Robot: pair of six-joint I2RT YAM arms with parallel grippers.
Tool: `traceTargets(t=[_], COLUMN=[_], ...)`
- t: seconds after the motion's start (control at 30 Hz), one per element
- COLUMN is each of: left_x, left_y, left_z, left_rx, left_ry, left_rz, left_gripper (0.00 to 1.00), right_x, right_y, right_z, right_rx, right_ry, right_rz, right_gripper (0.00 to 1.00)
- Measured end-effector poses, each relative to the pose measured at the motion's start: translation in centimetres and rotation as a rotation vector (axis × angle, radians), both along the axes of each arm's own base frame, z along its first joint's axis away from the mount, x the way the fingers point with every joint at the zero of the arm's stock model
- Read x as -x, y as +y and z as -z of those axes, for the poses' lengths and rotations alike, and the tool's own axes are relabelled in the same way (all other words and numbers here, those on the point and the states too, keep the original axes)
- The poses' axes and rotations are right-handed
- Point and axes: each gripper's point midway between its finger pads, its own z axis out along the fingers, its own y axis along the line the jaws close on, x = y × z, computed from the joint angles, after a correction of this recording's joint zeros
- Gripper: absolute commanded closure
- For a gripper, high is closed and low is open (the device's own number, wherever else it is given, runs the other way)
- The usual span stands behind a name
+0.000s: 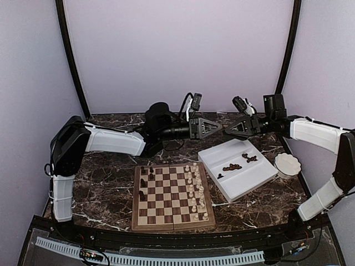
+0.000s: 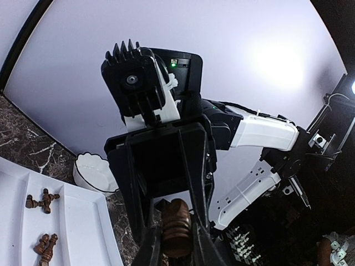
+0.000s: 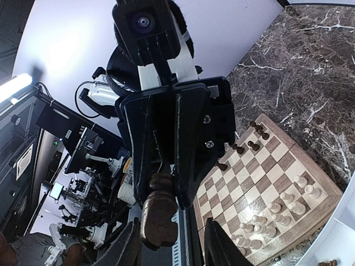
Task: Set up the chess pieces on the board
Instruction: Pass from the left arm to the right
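My left gripper and right gripper meet tip to tip in the air behind the board. The left gripper is shut on a dark brown chess piece. In the right wrist view the same piece hangs between my right gripper's part-open fingers without touching them. A few dark pieces stand on the board's left edge. More dark pieces lie in the white tray.
Cream-white pieces stand in two columns on the board's right side. A small white fluted bowl sits right of the tray, near the right arm. Dark marble tabletop surrounds the board; a black frame rail runs along the near edge.
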Motion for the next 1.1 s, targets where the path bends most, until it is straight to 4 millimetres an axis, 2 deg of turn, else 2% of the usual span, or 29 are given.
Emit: traceTargets(t=[0.1, 0.2, 0.27, 0.43, 0.6, 0.73, 0.97, 1.1], left_x=[0.0, 0.1, 0.2, 0.4, 0.4, 0.4, -0.3, -1.2], left_y=[-0.1, -0.2, -0.3, -0.4, -0.4, -0.4, -0.5, -0.2], left_z=[-0.1, 0.1, 0.2, 0.3, 0.4, 0.4, 1.2, 2.8], left_rx=[0.003, 0.000, -0.003, -0.005, -0.009, -0.008, -0.039, -0.110], left_ry=[-0.002, -0.001, 0.001, 0.002, 0.005, 0.004, 0.015, 0.011], left_rz=[0.003, 0.008, 0.013, 0.019, 0.020, 0.019, -0.016, -0.086], left_gripper=[0.95, 0.95, 0.95, 0.96, 0.96, 0.94, 0.55, 0.44], right_x=[0.0, 0.0, -0.1, -0.2, -0.3, -0.4, -0.9, -2.7], right_y=[0.0, 0.0, 0.0, 0.1, 0.1, 0.1, -0.1, -0.2], right_z=[-0.1, -0.4, -0.6, -1.1, -1.2, -1.1, -0.7, -1.4], right_rx=[-0.003, -0.006, -0.009, -0.016, -0.017, -0.012, 0.014, 0.106], right_ry=[0.000, 0.001, -0.003, -0.016, -0.016, -0.013, -0.044, -0.170], right_rz=[-0.002, -0.004, -0.006, -0.009, -0.007, 0.001, 0.033, 0.105], right_gripper=[0.58, 0.51, 0.51, 0.62, 0.81, 0.90, 0.95, 0.95])
